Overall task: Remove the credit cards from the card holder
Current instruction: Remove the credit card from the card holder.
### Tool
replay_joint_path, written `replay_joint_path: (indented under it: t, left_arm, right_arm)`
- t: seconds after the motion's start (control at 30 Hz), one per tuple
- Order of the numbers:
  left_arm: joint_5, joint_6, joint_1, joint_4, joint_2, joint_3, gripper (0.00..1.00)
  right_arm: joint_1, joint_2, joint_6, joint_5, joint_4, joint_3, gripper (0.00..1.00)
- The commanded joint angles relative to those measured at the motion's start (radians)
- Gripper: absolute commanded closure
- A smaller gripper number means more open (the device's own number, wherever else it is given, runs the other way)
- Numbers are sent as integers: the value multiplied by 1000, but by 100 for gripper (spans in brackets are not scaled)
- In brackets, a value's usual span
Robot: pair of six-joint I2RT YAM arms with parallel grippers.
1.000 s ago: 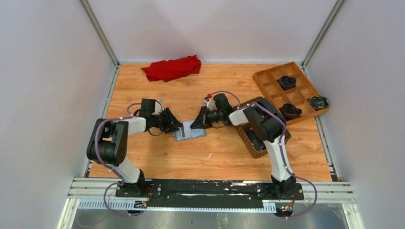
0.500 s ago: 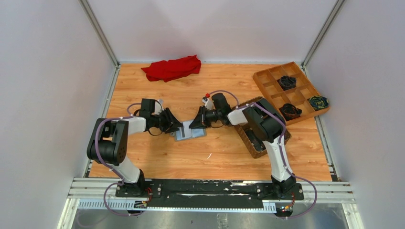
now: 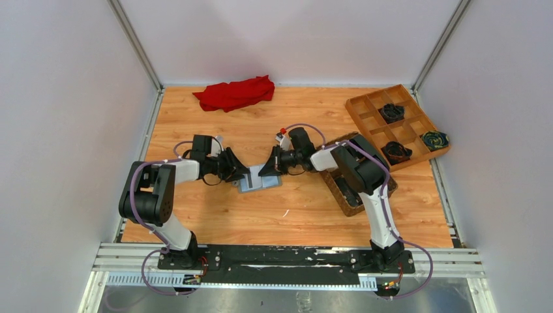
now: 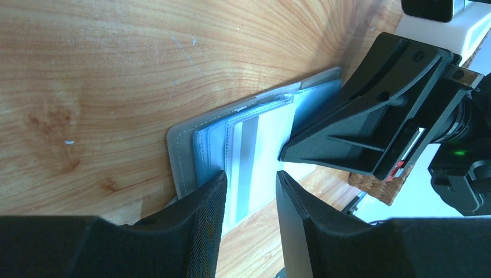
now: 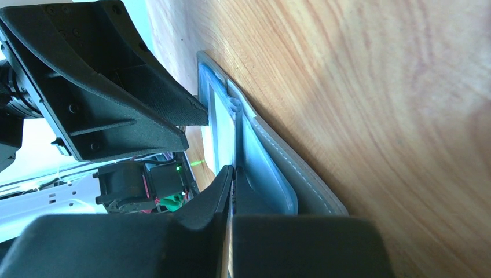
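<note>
The grey wallet (image 3: 259,181) lies open and flat on the desk (image 3: 293,215), midway between the two arms, slotted side up. A pale card (image 4: 263,145) sits in its blue-grey pocket. The left jaws stand partly open over the wallet's left end, clamped on nothing I can see. The right jaws are closed tight, tips right at the pale card's edge; whether they pinch it, I cannot tell.

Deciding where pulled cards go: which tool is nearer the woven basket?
Right. The right tool is at the side of the card holder facing the woven basket; the left tool is at the opposite side, farther from the basket.
</note>
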Motion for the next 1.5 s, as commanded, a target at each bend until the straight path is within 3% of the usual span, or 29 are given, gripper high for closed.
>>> replay_joint_path:
  t: [0.0,0.43,0.93,1.23,1.47]
  left_arm:
    - [-73,32,-1,-62,33,-20,56]
    - [-75,41,10,-68,32,-20,57]
    - [-74,63,22,-97,25,-9,57]
    - [-62,77,22,-117,23,6,56]
    - [43,18,-23,-64,-45,22,55]
  right_arm:
    - [14,16,-10,3,-9,-3,100]
    - [-60,-2,-18,-44,32,-61,100]
    - [-92,35,-44,-177,27,-15,100]
    - [-95,17,-227,-141,-263,75,100]
    - [-88,5,-243,-108,-287,78,100]
